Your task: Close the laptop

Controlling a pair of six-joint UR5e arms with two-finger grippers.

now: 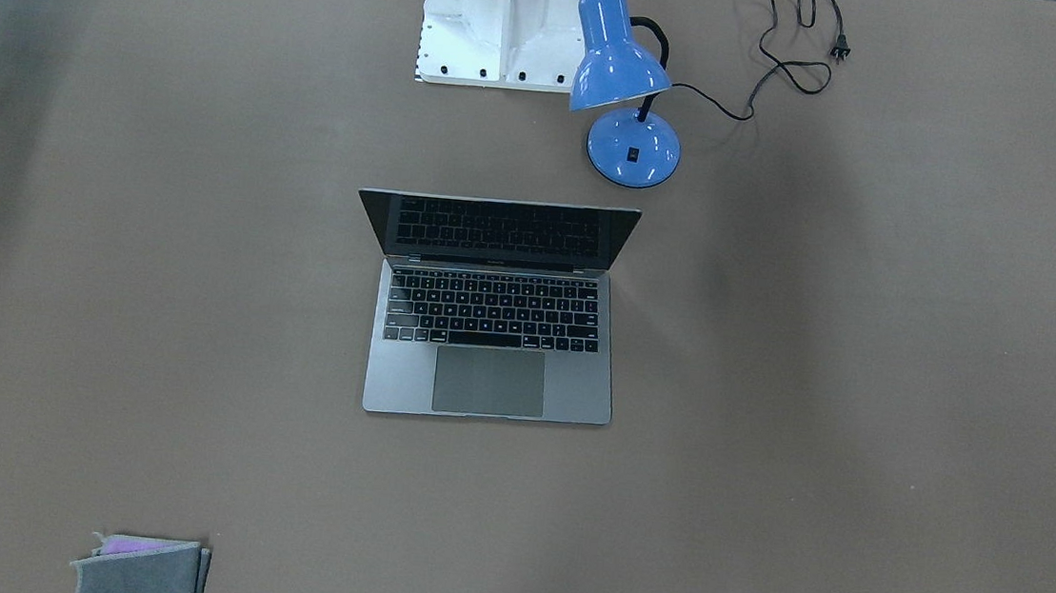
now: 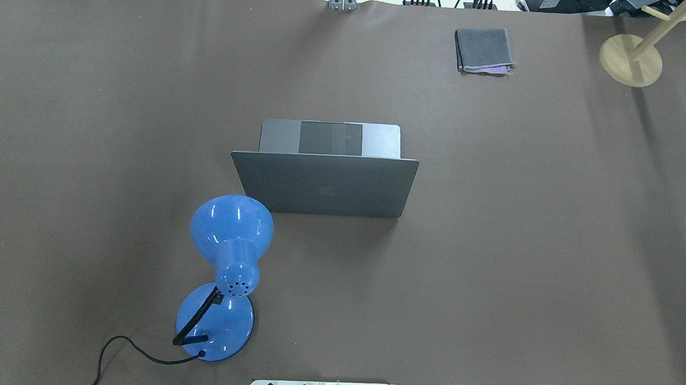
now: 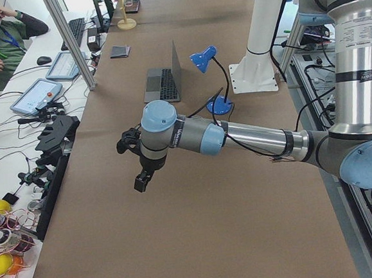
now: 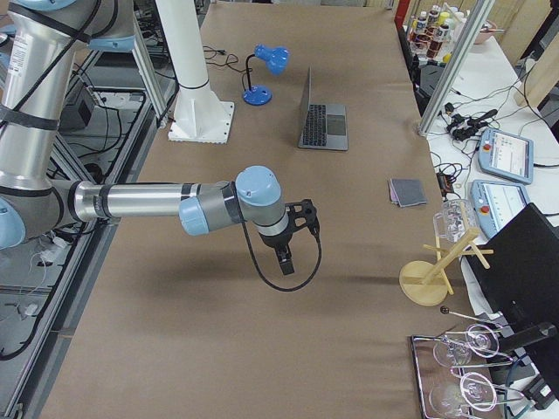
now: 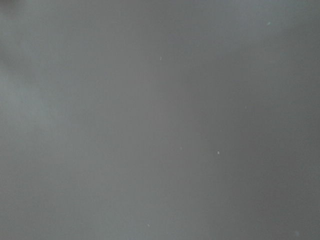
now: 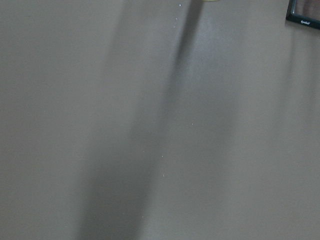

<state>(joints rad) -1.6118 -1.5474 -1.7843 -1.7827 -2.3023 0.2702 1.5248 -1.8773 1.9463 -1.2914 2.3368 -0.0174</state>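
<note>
The left gripper [image 3: 141, 180] and right gripper [image 4: 285, 260] hang over bare table [image 1: 862, 412], well apart from the laptop [image 1: 493, 332]; whether their jaws are apart or together cannot be told. The laptop stands open mid-table. 2 things lie around it: a blue desk lamp [image 1: 625, 85] near its lid and a grey pouch [image 2: 484, 50] well beyond its front edge.

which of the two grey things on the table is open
The laptop, lid raised, near the blue lamp; the grey felt pouch lies flat, off to the side.

The left arm [image 3: 250, 137] stretches out level, and the left gripper [image 3: 140, 182] points down. The right arm [image 4: 140, 202] and right gripper [image 4: 285, 260] mirror it — the jaw state is not readable on either one.
</note>
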